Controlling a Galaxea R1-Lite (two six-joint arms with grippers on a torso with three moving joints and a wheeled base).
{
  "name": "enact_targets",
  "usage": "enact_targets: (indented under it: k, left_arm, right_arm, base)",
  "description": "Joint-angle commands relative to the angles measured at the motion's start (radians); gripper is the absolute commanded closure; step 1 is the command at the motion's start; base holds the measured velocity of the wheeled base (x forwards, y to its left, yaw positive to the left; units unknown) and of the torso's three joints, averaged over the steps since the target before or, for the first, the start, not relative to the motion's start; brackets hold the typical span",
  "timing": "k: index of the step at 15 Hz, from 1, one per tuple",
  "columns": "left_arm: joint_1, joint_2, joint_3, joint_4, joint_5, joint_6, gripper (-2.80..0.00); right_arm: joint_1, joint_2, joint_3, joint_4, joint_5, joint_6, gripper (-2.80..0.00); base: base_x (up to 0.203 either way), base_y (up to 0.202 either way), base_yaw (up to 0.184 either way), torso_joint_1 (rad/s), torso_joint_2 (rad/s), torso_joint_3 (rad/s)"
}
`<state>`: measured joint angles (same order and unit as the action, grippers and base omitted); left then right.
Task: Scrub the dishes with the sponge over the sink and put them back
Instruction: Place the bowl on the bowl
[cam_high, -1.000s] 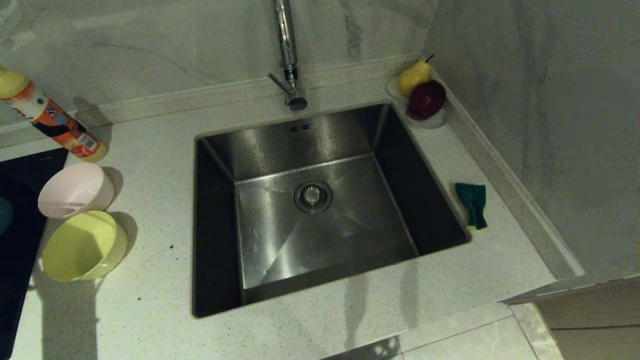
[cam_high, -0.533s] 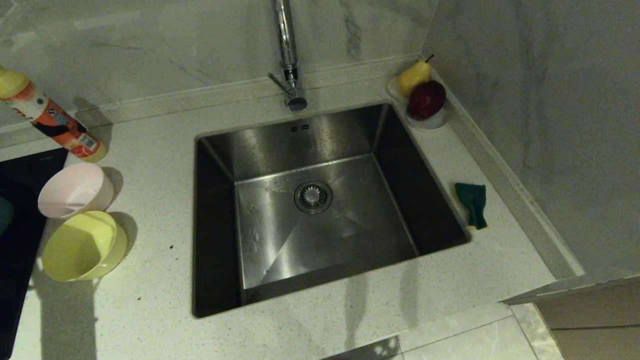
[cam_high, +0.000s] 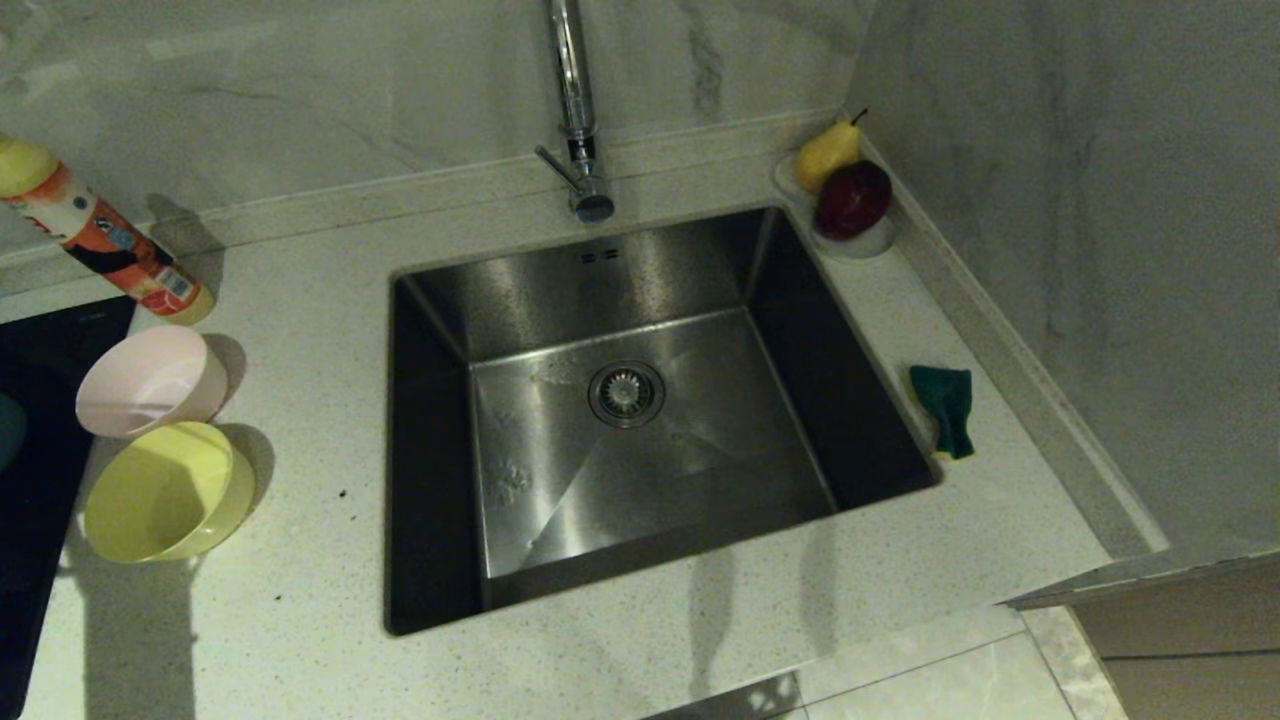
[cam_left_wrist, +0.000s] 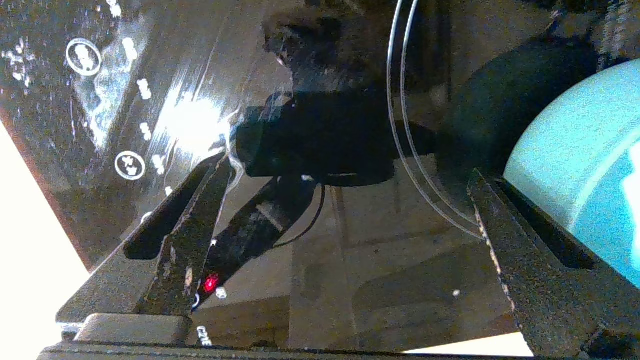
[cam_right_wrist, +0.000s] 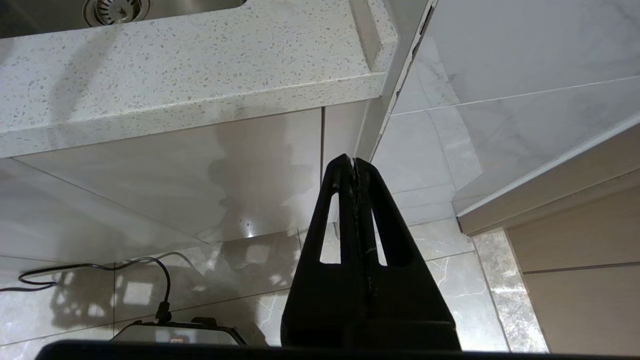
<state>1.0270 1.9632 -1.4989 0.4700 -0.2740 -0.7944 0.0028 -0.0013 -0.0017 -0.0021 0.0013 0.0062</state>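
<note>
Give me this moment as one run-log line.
left gripper: open over black cooktop, beside blue bowl | right gripper: shut, parked below counter | sponge: on counter | sink: empty

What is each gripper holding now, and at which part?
Nothing is held. The left gripper is open above the black cooktop, with the blue bowl beside one finger. The right gripper is shut on nothing, below the counter edge.
</note>
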Motion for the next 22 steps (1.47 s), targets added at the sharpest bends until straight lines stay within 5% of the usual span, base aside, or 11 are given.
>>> enact_targets:
  k: [1,2,14,22]
  left_arm:
    - [-0.001,-0.002,-0.004,0.009,-0.002,-0.005,-2.8]
    - [-0.001,-0.006,-0.006,0.01,-0.005,-0.005,0.0]
    - [-0.008,-0.156,0.005,0.136,-0.063,0.021,0.0]
    - [-0.325,-0.298,-0.005,0.162,-0.055,0.206,0.0]
  right_arm:
    - [0.0,0.0,0.0,0.0,0.0,0.0,0.0]
    - [0.0,-0.001,0.0,0.0,0.0,0.0,0.0]
    - [0.0,0.0,0.0,-0.001,0.0,0.0,0.0]
    - [0.0,-0.002,0.0,-0.001,0.0,0.0,0.0]
  base:
    - [0.0,0.0,0.0,0.0,0.0,0.0]
    - [0.0,0.0,0.0,0.0,0.0,0.0]
    - [0.0,0.0,0.0,0.0,0.0,0.0]
    - [0.0,0.0,0.0,0.0,0.0,0.0]
